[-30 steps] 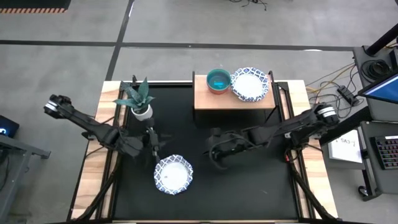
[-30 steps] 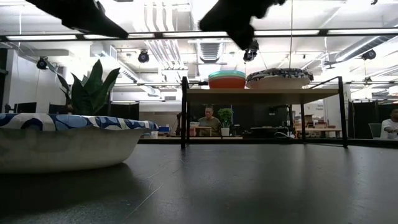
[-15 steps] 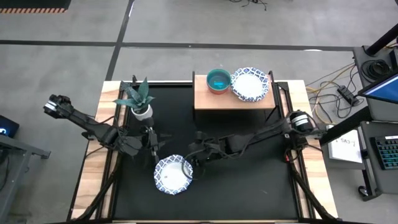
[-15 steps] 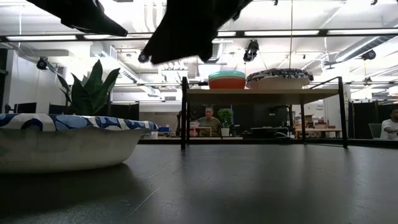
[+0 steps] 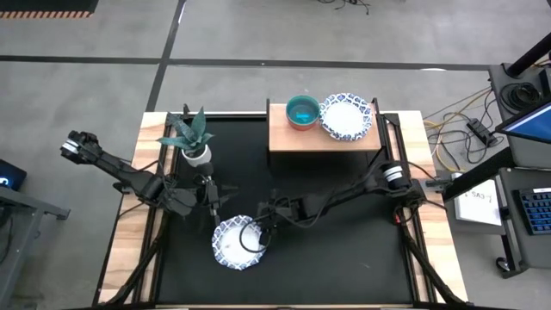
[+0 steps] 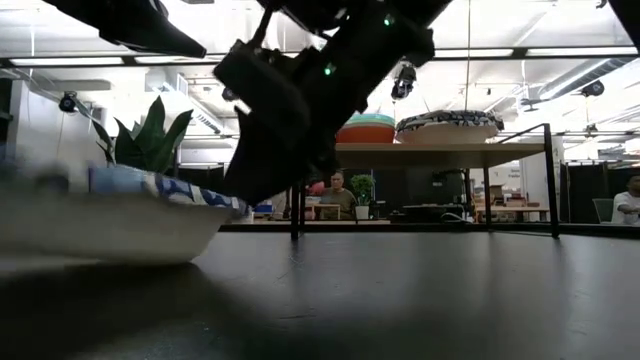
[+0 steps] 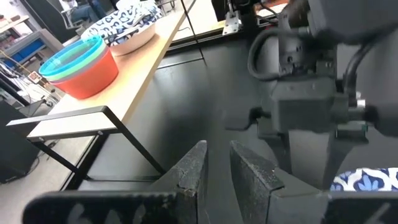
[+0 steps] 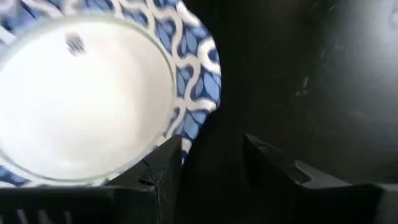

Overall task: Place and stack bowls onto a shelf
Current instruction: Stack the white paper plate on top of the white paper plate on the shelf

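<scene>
A white bowl with a blue patterned rim (image 5: pixel 234 248) sits on the black table near its front. My right gripper (image 8: pixel 211 155) is open at this bowl's right rim, one finger over the bowl's inside and the other over the table outside it. My left gripper (image 7: pixel 214 163) hovers just behind the bowl's left side (image 5: pixel 211 196), its fingers a narrow gap apart with nothing between them. On the wooden shelf (image 5: pixel 284 136) at the back stand a teal bowl (image 5: pixel 302 111) on an orange one (image 7: pixel 87 78) and a second white and blue bowl (image 5: pixel 347 117). My right gripper comes slanting down from the table's right and stands astride the bowl's rim (image 8: pixel 202 118) at its right side. One finger (image 8: pixel 163 163) is inside the rim and one (image 8: pixel 268 163) outside. I cannot tell whether either finger touches the bowl, which rests on the table.
A white pot with a green spiky plant (image 5: pixel 191 138) stands at the back left, close behind my left arm. The shelf's thin dark legs (image 6: pixel 296 180) rise from the table behind the bowl. Bare black table lies to the right of the bowl and in front of the shelf.
My right gripper has swung from the middle of the table toward its left and near edge, has come down to the white and blue bowl's right rim, and has opened on the way.
</scene>
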Robot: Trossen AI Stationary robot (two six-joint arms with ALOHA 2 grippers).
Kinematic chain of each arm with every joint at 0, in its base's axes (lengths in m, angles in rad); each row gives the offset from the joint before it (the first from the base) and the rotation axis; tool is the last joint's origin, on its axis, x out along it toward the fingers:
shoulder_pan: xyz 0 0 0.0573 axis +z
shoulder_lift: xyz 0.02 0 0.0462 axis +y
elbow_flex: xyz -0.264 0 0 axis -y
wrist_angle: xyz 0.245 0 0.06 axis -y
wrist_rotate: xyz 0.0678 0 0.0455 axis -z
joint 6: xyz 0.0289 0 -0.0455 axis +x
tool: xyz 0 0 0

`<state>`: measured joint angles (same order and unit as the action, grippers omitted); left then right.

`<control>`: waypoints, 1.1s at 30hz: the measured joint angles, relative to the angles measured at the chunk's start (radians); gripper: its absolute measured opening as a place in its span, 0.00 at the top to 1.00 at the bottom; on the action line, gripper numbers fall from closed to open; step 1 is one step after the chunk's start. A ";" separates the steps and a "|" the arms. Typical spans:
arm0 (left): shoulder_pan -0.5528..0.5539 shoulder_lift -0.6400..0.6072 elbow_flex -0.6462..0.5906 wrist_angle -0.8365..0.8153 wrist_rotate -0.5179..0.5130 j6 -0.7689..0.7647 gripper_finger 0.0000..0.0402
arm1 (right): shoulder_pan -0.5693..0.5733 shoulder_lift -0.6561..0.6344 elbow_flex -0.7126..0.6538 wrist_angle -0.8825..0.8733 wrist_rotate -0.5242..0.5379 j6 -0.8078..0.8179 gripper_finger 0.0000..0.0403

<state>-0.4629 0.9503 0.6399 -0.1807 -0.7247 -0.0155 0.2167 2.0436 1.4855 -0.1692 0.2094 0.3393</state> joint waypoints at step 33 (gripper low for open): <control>0.000 0.000 0.001 0.012 -0.001 0.033 0.88 | 0.009 -0.005 -0.015 0.089 -0.030 0.095 0.71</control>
<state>-0.4629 0.9501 0.6407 -0.1691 -0.7258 0.0174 0.2252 2.0386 1.4708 -0.0805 0.1797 0.4347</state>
